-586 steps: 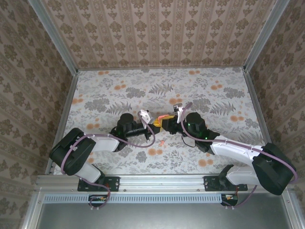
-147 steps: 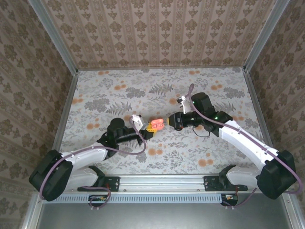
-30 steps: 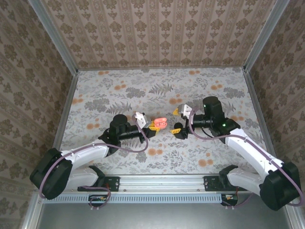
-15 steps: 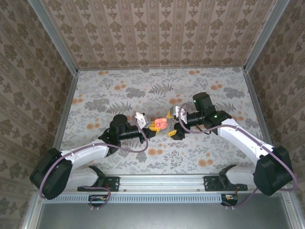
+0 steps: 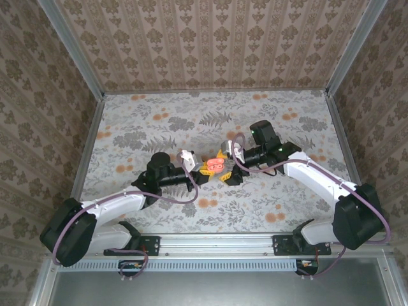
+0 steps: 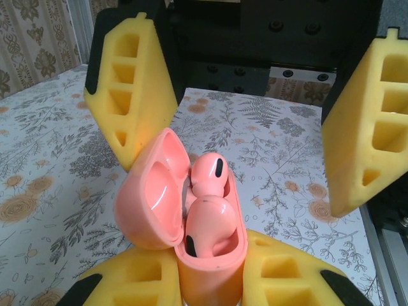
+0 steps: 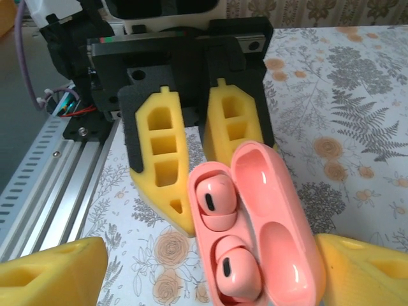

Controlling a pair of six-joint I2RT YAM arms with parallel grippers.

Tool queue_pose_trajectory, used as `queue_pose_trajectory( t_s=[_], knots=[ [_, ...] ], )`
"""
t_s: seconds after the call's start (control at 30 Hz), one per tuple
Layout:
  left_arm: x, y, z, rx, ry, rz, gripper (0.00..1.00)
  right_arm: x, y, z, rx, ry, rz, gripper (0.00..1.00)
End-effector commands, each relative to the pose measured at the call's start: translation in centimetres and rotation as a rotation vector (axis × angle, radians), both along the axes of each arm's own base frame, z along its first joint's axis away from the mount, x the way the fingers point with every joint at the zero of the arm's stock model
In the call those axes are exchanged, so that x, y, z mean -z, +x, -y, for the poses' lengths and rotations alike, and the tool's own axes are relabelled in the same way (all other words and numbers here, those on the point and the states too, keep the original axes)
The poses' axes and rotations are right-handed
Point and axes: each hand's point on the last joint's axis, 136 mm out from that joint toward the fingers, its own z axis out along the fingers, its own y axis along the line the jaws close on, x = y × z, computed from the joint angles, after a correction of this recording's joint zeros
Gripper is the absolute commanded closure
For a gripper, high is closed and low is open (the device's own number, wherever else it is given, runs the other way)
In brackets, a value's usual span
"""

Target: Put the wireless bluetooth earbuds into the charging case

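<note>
A: Status entered? Starting nearest the arm bases.

B: Entered. Noting the left tool [image 5: 203, 169] clamped on the lower half of the charging case [image 6: 153, 204] and holding it above the tabletop [image 5: 159, 121]. Noting the lid hinged open. Counting two earbuds [image 7: 213, 201], pink like the case and each with a dark oval, seated one behind the other in their wells, just past the left tool's fingers. Judging insertion as done.

A: Anything remaining?

B: Probably only shutting the lid, going by the task wording. Noting the right tool [image 5: 224, 167] just beyond the case with fingers wide apart, one on either side of the open lid. Touching nothing, as far as can be told.

A: Checked against a second earlier?

B: Checked. Finding the left tool and case in much the same spot, lid open then as now. Finding the right tool moved in: then well apart from the case on its far side, now straddling it. Seeing no other change on the tabletop.
</note>
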Motion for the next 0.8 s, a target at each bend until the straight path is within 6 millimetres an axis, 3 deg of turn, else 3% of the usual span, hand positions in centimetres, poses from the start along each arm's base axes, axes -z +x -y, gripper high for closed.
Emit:
queue_pose_trajectory(
  t_s=[0.0,0.57,0.77],
  knots=[
    [-2.2,-0.1,0.5,0.024,-0.042,0.059,0.82,-0.9,-1.1,-0.2,-0.065,0.019,-0.005,0.17],
    [-2.2,0.1,0.4,0.016,-0.042,0.059,0.82,-3.1,-4.1,1.9,-0.039,0.047,0.079,0.28],
    [-2.4,-0.1,0.3,0.025,-0.047,0.064,0.82,-3.2,-1.4,3.4,0.117,0.035,0.174,0.28]
  ],
)
